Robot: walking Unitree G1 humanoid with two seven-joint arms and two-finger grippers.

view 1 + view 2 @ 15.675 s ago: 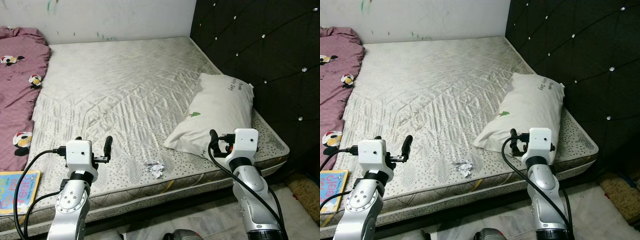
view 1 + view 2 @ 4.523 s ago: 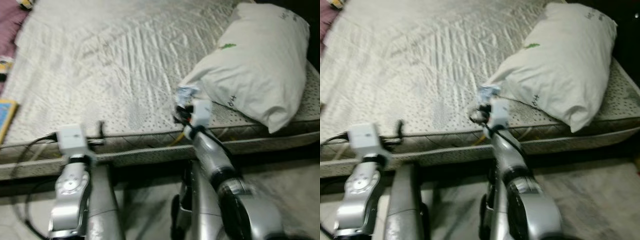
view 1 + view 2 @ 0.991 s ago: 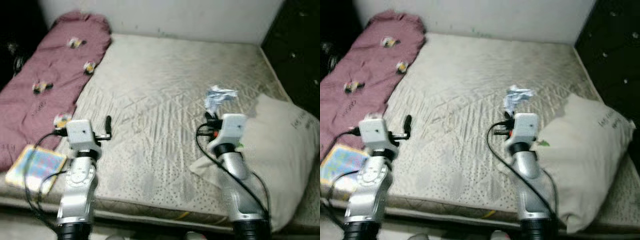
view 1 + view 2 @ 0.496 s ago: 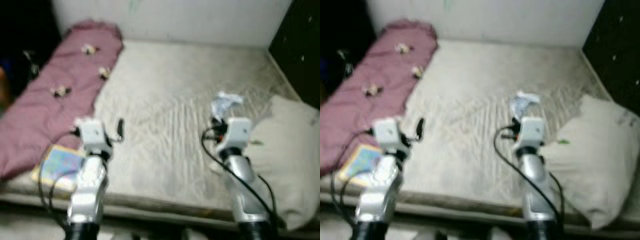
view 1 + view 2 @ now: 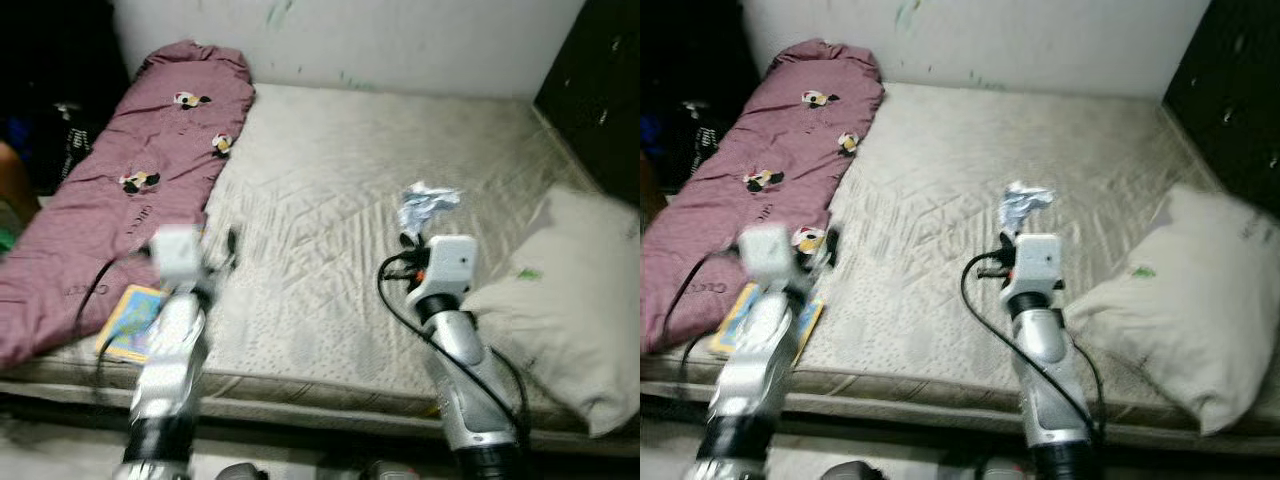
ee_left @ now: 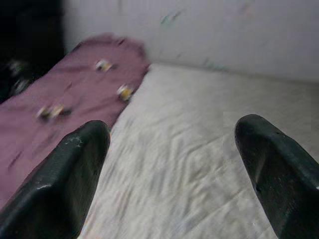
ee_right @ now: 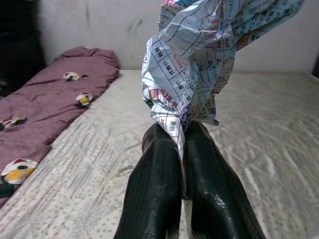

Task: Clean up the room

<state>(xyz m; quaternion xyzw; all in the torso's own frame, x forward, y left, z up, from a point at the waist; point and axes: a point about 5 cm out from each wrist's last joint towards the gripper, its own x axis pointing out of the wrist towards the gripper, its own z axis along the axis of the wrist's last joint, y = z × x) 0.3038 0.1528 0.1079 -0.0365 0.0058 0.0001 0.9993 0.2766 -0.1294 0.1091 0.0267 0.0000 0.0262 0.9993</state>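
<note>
Field notes, left to right. Whole view has swung since half a second ago: camera turning left, more maroon blanket (image 5: 120, 190) at 10 o'clock, children's book (image 5: 130, 320) at 8 o'clock on the mattress (image 5: 330, 180) edge. Left gripper (image 6: 169, 169) blurred in the head views, mid-swing; fingers spread wide, empty. Right gripper (image 7: 174, 149) at centre, unchanged: fingers pressed together, pinching the crumpled paper (image 5: 1025, 205), lifted clear of the mattress. Pillow (image 5: 570, 300) at 3 o'clock. Judgement: paper secured; robot turning away, likely seeking a bin.
</note>
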